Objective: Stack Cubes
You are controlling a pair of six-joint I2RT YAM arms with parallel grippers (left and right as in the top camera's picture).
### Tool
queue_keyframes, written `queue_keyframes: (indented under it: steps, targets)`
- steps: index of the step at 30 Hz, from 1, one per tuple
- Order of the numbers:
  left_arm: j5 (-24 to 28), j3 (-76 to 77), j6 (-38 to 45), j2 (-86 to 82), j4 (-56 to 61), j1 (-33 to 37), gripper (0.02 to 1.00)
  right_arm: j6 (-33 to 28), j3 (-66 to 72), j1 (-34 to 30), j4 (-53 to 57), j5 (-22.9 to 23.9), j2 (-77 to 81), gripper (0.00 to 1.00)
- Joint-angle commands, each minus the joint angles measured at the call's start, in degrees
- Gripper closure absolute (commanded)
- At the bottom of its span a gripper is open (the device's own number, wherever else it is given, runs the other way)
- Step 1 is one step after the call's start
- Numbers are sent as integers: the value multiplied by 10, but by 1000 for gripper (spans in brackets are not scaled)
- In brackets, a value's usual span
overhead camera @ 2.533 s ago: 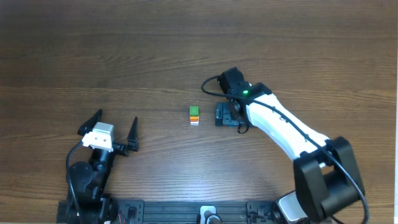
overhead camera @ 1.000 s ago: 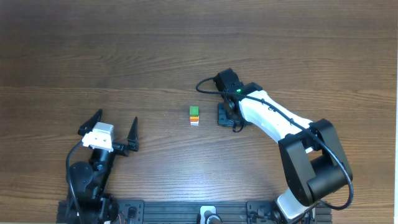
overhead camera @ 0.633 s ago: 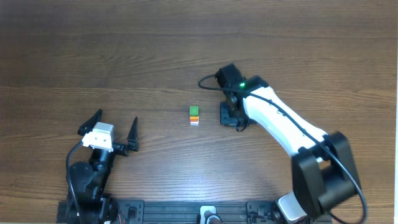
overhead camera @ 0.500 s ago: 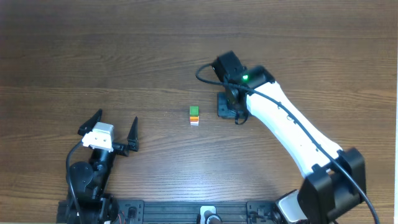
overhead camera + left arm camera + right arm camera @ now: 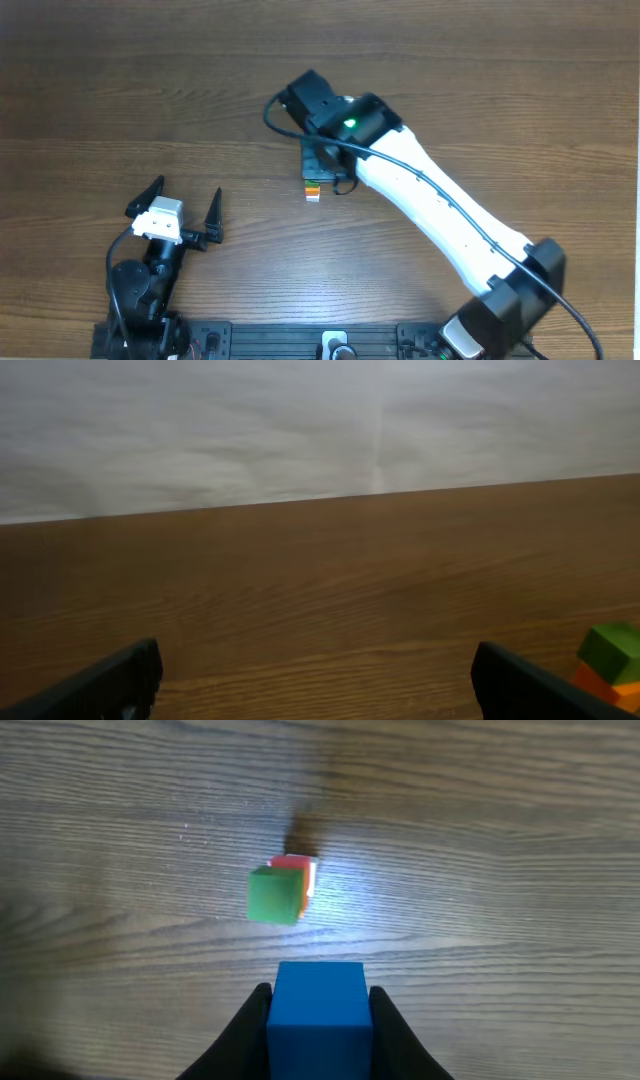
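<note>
Right gripper (image 5: 318,1032): fingers clamped on two opposite sides of a solid blue cube (image 5: 318,1005). I see the cube's flat matte top face, sharp-edged and evenly coloured. It is off the dark wood-grain table (image 5: 120,80), near the small cube stack but apart from it and not over it in the right wrist view.

Stack: a green cube (image 5: 275,896) sits on top of an orange cube (image 5: 295,863), with a sliver of a white cube (image 5: 312,875) showing at the bottom. In the top view I make out the orange and white layers and a strip of the green, just beside the black head of the white right arm (image 5: 430,200), near the table's centre. The left wrist view catches the green and orange cubes side-on at its edge.

Left gripper (image 5: 187,188): fingers spread wide with nothing between them, near its base and well apart from the stack.
</note>
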State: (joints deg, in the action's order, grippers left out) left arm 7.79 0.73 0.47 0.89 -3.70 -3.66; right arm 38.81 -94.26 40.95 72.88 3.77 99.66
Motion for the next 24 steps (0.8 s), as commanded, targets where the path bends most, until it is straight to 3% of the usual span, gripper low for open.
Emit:
queue_keyframes:
  steps: [1, 24]
  targets:
    - [7, -4, 8, -5, 0, 3, 20, 37, -23, 19, 0, 5, 36, 888]
    - [7, -4, 8, -5, 0, 3, 18, 53, -23, 32, -33, 5, 89, 886]
